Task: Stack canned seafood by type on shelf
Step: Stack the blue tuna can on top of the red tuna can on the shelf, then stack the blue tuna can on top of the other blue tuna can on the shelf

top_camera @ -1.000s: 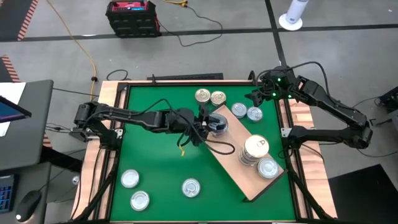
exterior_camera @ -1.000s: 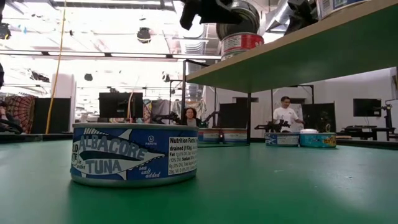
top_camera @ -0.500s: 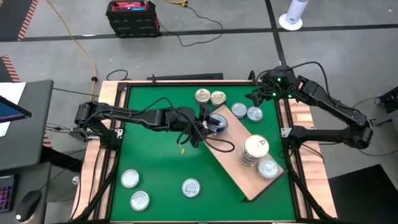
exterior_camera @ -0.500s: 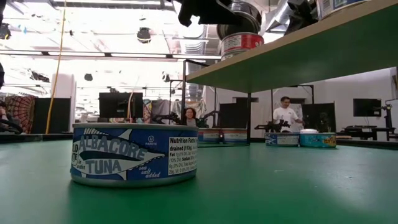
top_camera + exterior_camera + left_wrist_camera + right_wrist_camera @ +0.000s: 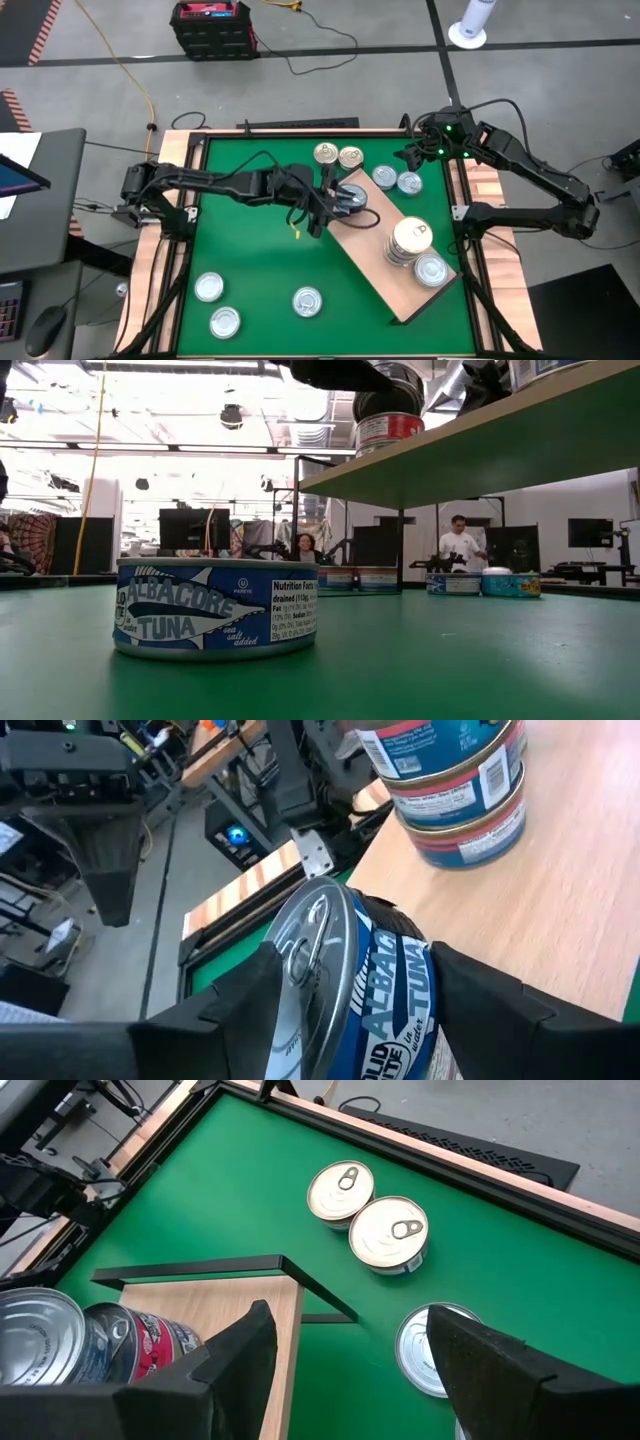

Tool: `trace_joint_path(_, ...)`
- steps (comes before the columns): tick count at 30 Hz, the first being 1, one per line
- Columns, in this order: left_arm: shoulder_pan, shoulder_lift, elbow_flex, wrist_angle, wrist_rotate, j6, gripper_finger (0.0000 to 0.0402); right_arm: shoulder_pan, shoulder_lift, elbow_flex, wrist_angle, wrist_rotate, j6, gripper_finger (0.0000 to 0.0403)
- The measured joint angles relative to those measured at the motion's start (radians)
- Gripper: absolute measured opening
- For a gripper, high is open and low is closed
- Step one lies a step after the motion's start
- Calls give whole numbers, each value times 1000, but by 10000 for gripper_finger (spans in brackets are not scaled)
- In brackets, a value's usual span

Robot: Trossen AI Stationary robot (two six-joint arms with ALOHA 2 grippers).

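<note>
My left gripper [image 5: 338,203] is opening around a blue-labelled albacore tuna tin [image 5: 355,985] over the far-left end of the light-wood shelf [image 5: 388,282]. The shelf lies slantwise on the green mat. On it stand a stack of red-and-blue-labelled tins [image 5: 410,240] and one single tin [image 5: 431,270]. Loose tins rest on their bases on the mat: several by the far edge [image 5: 350,157] and three at the near left [image 5: 225,322]. One blue tuna tin [image 5: 215,608] fills the low view. My right gripper [image 5: 408,156] waits open above the far right of the mat. My left gripper is letting go of the tuna tin between its two fingers [image 5: 240,1010]. The silver pull-tab lid [image 5: 308,952] is turned toward one finger and the blue labelled wall [image 5: 392,992] faces the camera. The tin is tipped on edge above the board's end. Whether its rim touches the board, I cannot tell.
A wood-slat rim [image 5: 170,255] and dark frame bars border the mat. A black cable [image 5: 355,222] loops from the left arm across the shelf's end. The middle of the mat [image 5: 260,270] is bare. People sit at desks [image 5: 460,545] in the room beyond the table.
My left gripper, still around the tuna tin, has opened wider but hardly shifted. The cable loop has drawn in closer to the gripper. The right arm has kept still.
</note>
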Motion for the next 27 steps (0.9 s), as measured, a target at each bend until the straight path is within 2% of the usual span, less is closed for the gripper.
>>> trace_joint_path(8,6,0,0,-48,-36,54,233,14,0,0,5,0,0,281)
trace_joint_path(15,-32,-20,5,-36,-53,28,232,13,0,0,3,0,0,281)
trace_joint_path(20,-109,-108,73,-133,-61,-212,232,13,0,0,3,0,0,281)
trace_joint_path(23,-151,-155,74,-299,-41,-456,232,13,0,0,3,0,0,281)
trace_joint_path(27,-196,-183,25,-477,36,-810,232,13,0,0,3,0,0,281)
